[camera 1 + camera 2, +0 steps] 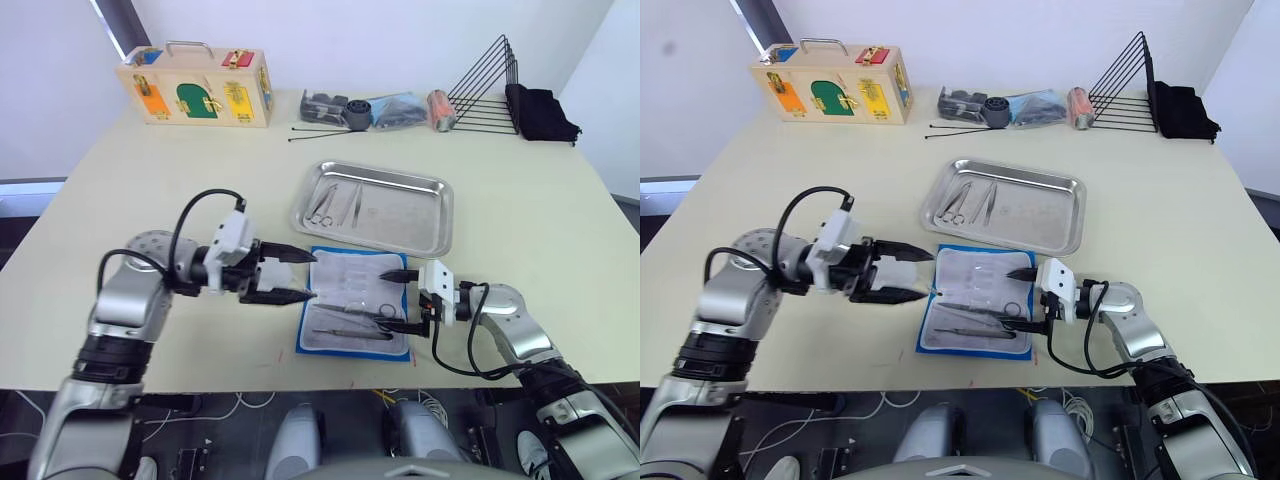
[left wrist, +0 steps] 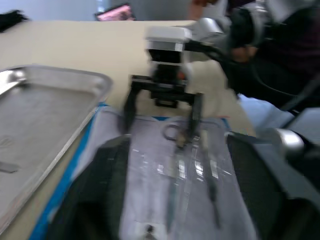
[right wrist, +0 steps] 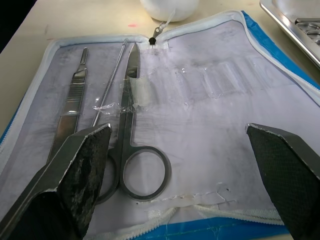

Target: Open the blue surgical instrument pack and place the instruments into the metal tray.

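While the left gripper (image 1: 300, 274) hovers with fingers spread at the left edge of the unzipped blue surgical instrument pack (image 1: 354, 311), scissors (image 3: 131, 135), a scalpel handle (image 3: 71, 102) and a probe (image 3: 109, 87) lie strapped inside, with a scissors ring between the spread fingers of the right gripper (image 1: 396, 298); the metal tray (image 1: 374, 207) sits just beyond.

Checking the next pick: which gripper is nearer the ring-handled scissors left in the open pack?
Right. The right gripper is open around the scissors ring handles; the left gripper hovers open at the blue surgical instrument pack left edge.
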